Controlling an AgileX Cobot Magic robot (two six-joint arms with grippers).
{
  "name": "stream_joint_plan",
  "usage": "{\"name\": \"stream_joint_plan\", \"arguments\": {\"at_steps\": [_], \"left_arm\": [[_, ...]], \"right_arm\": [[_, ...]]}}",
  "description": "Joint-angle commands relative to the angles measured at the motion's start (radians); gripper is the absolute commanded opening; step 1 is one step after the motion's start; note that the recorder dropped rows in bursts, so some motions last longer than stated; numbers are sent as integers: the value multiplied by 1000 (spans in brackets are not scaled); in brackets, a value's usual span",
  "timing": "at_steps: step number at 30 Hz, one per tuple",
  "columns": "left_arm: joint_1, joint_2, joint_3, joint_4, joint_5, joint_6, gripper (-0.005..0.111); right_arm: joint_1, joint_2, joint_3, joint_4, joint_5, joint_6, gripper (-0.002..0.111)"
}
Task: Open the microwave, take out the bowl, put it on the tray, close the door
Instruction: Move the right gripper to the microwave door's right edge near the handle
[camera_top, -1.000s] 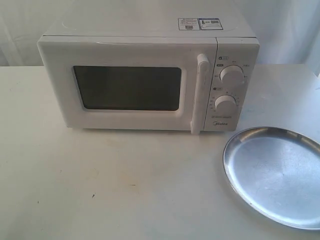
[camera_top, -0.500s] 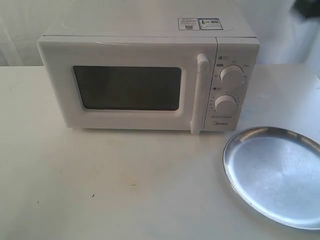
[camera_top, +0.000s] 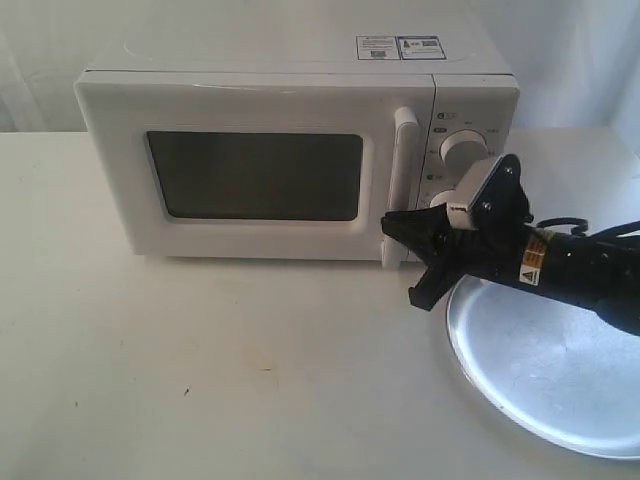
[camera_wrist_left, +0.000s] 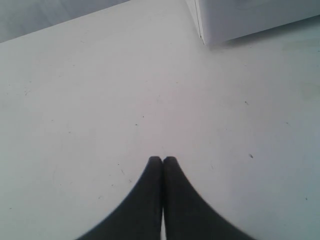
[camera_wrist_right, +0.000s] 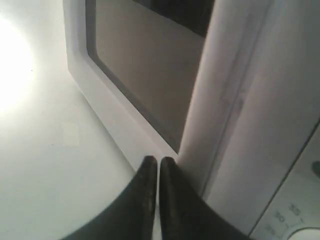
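Observation:
The white microwave (camera_top: 270, 90) stands at the back of the table with its door (camera_top: 250, 175) closed, so the bowl is hidden. My right gripper (camera_top: 390, 226) has its fingers pressed together with nothing between them; it sits low in front of the door's white bar handle (camera_top: 403, 165). In the right wrist view the gripper (camera_wrist_right: 158, 160) points at the foot of the handle (camera_wrist_right: 225, 90), beside the dark window (camera_wrist_right: 145, 65). The silver tray (camera_top: 560, 370) lies at the front right, partly under the right arm. My left gripper (camera_wrist_left: 162, 159) is shut over bare table near a microwave corner (camera_wrist_left: 240, 20).
The white table (camera_top: 200, 370) stretches in front of the microwave and to its left. The upper knob (camera_top: 462, 148) shows above the right wrist; the lower knob is covered by it. A white cloth backdrop (camera_top: 580, 60) hangs behind.
The right arm has come into the exterior view from the right and now reaches over the tray to the lower part of the door handle. The microwave and the tray have not moved.

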Motion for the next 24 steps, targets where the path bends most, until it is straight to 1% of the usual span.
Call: {"name": "stream_joint_plan", "arguments": {"at_steps": [1, 4, 7, 8, 10, 12, 14, 16, 17, 18, 21, 23, 24], "left_arm": [[-4, -3, 2, -4, -1, -5, 0], [-4, -3, 2, -4, -1, -5, 0], [-4, -3, 2, -4, -1, -5, 0], [-4, -3, 2, -4, -1, -5, 0], [-4, -3, 2, -4, -1, -5, 0], [-4, -3, 2, -4, -1, -5, 0], [-4, -3, 2, -4, -1, -5, 0], [-4, -3, 2, -4, -1, -5, 0], [-4, -3, 2, -4, -1, -5, 0], [-4, -3, 2, -4, -1, -5, 0], [-4, -3, 2, -4, -1, -5, 0], [-4, -3, 2, -4, -1, -5, 0], [-4, -3, 2, -4, -1, -5, 0]], "right_arm": [[-11, 41, -5, 157, -9, -139, 19], [-11, 38, -3, 153, -65, -147, 42], [-11, 12, 23, 145, -43, -66, 65], [-11, -3, 36, 148, -16, -36, 69], [-11, -38, 59, 174, 70, -26, 68], [-11, -77, 78, 263, 175, -36, 63], [-11, -111, 85, 312, 202, -68, 60], [-8, -139, 86, 313, 162, -100, 60], [-8, -140, 72, 313, 98, -107, 60], [-2, -136, 54, 313, 81, -104, 60], [48, -111, -43, 288, 178, -5, 59], [80, -97, -71, 218, 200, 11, 53], [108, -89, -86, 182, 213, 11, 48]]}}
